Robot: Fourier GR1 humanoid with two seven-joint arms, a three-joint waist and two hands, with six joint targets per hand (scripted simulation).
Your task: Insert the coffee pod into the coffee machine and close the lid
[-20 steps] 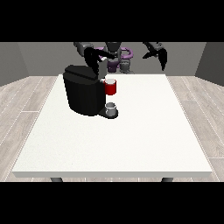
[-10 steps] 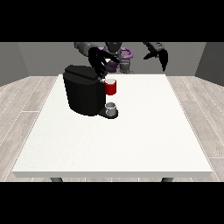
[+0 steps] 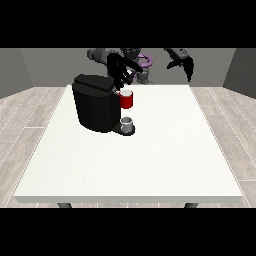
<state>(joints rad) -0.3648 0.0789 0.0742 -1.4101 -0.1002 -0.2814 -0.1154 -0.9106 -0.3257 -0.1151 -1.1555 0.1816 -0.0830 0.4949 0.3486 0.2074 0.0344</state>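
Observation:
The black coffee machine stands on the table's left half, with a red pod holder at its front and a small grey cup on the base below. The hand at the view's right hangs in the air past the far edge, fingers relaxed, holding nothing. Just above the red holder, the hand at the view's left holds no pod; the coffee pod is already in the holder. The machine's lid is raised above the red holder, mostly hidden by the hand; I cannot tell how far it is open.
The white table stretches wide in front of and to the right of the machine. The robot's body and a purple ring-like part show behind the far edge.
The hand at the view's left has come down and slightly right, closer to the red holder. The other hand has barely shifted.

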